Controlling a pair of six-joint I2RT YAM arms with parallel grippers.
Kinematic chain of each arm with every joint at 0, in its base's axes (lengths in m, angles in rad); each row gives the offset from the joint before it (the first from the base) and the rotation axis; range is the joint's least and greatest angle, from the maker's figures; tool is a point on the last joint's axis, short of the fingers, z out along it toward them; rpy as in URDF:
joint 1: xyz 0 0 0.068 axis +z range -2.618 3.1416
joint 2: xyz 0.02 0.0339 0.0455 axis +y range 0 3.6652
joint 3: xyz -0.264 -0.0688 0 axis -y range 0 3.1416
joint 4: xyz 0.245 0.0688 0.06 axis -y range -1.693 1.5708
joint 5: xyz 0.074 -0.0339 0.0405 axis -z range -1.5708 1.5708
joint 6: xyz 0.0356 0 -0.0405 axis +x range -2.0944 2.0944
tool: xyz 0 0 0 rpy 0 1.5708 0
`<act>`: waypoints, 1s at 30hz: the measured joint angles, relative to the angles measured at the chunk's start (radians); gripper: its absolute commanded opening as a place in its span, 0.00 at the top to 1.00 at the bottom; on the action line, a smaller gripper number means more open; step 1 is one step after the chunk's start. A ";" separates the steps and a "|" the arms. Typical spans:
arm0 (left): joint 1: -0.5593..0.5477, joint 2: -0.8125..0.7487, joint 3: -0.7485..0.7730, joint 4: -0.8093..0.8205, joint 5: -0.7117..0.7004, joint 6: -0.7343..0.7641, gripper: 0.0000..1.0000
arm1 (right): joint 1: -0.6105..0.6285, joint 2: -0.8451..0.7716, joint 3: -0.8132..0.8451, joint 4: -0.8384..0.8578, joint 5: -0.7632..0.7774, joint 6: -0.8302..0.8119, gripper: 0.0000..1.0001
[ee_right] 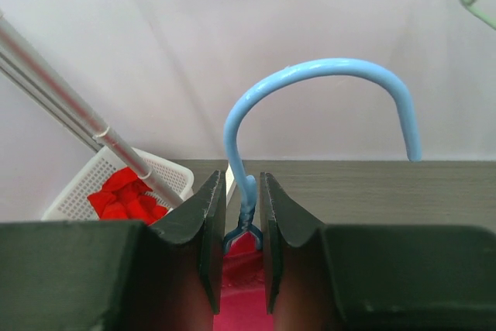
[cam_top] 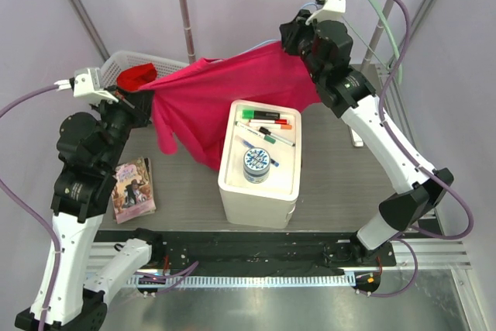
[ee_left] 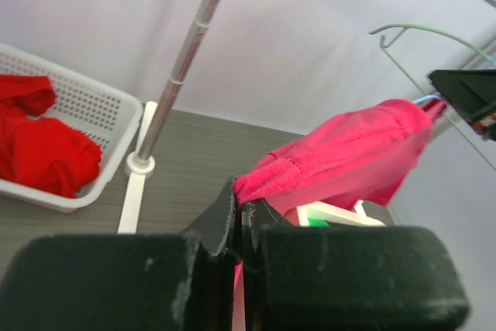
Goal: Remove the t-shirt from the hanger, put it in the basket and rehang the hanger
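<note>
Evidently the right fingers [ee_right: 208,230] pinch the hanger [ee_right: 325,66] by its neck to anchor it, while the left fingers [ee_left: 219,222], fully closed on the t-shirt [cam_top: 221,91], stretch it taut above the surface [cam_top: 333,184].

Basket [cam_top: 124,58]: sitting far left on the desk [cam_top: 333,184].
Box [cam_top: 256,191]: standing mid-desk, carrying markers [cam_top: 263,123] and a tin [cam_top: 256,162].
T-shirt [cam_top: 217,91]: stretching behind the box.
Book [cam_top: 133,188]: lying left of it.

Left arm [cam_top: 68,247] and right arm [cam_top: 380,137]: white link shells, black joint housings, lavender cables [cam_top: 27,96]; matte black wedge jaws.
</note>
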 measured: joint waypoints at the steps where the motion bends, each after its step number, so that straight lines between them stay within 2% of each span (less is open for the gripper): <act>1: 0.000 -0.002 -0.003 -0.004 -0.018 0.000 1.00 | -0.011 -0.006 -0.007 0.002 -0.006 0.020 0.99; 7: -0.003 0.009 -0.019 -0.059 -0.109 0.005 1.00 | -0.099 -0.050 -0.074 0.011 -0.100 0.143 0.99; 13: -0.006 0.045 -0.024 -0.060 -0.098 0.006 1.00 | -0.175 -0.081 -0.127 0.047 -0.235 0.295 0.99; 22: -0.005 0.169 -0.025 -0.058 0.008 -0.006 1.00 | -0.186 -0.053 -0.090 0.121 -0.380 0.442 0.99; 30: -0.004 0.269 -0.012 -0.039 0.115 -0.043 1.00 | -0.111 0.023 -0.013 0.133 -0.416 0.481 0.99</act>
